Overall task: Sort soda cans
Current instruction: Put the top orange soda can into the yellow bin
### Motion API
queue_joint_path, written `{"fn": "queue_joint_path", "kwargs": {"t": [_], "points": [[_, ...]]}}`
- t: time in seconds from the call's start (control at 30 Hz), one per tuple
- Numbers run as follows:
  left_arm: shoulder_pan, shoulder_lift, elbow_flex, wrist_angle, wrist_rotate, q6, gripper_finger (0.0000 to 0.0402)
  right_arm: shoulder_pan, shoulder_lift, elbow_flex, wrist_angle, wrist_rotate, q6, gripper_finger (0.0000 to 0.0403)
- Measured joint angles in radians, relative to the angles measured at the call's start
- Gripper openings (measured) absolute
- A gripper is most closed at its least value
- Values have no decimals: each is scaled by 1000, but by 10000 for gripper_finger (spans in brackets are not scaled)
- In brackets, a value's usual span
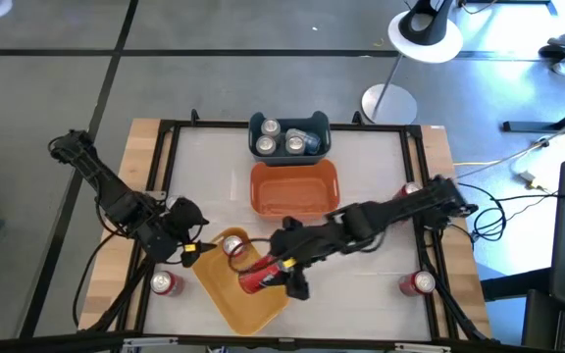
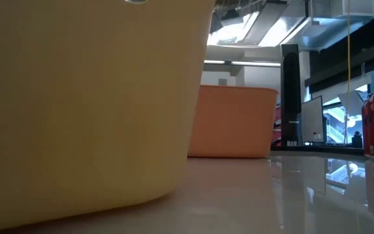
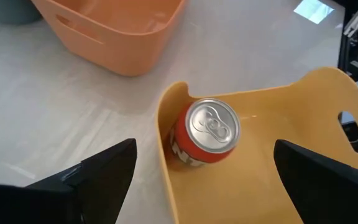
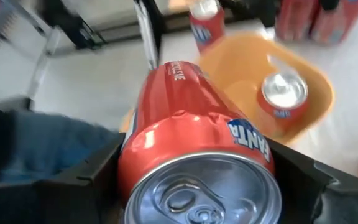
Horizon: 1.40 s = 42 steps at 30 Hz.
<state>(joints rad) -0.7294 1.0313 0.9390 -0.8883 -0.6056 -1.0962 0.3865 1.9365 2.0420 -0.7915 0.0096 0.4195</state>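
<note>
A yellow bin (image 1: 248,299) lies at the table's near middle with one red soda can (image 3: 207,134) standing upright in its far corner. My right gripper (image 1: 273,275) reaches over this bin from the right, shut on a second red soda can (image 4: 197,149). My left gripper (image 1: 192,253) hovers open at the bin's left edge, its fingers on either side of the standing can but well apart from it. An orange bin (image 1: 294,188) sits behind the yellow one. Behind that, a blue bin (image 1: 289,135) holds silver-topped cans. My right gripper pinches the red can between its two fingers (image 4: 86,174) on opposite sides of the body, near the silver top end (image 4: 138,155). The fingers slant down from the table's right and lie along the can. The can tilts over the yellow bin, bottom end away from the wrist. Its wall is creased (image 4: 185,115).
Loose red cans stand near the left front (image 1: 165,283), near the right front (image 1: 420,284) and at the right edge (image 1: 412,191). A black frame (image 1: 165,147) rims the table. In the low view the yellow bin's wall (image 2: 89,97) fills the left half.
</note>
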Motion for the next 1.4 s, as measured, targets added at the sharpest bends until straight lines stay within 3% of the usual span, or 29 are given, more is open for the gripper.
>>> {"fn": "queue_joint_path", "kwargs": {"t": [0.4, 0.73, 1.1, 1.4], "points": [[-11, 0, 0, 0, -16, -4, 366, -35, 198, 38, -109, 64, -59, 285], [-10, 0, 0, 0, -24, -4, 366, -52, 209, 39, -61, 0, -114, 285], [-10, 0, 0, 1, -35, -11, 366, -1, 230, 39, -160, -30, -289, 285], [-10, 0, 0, 1, -37, -4, 366, 39, 233, 39, -183, -95, -248, 285]]}}
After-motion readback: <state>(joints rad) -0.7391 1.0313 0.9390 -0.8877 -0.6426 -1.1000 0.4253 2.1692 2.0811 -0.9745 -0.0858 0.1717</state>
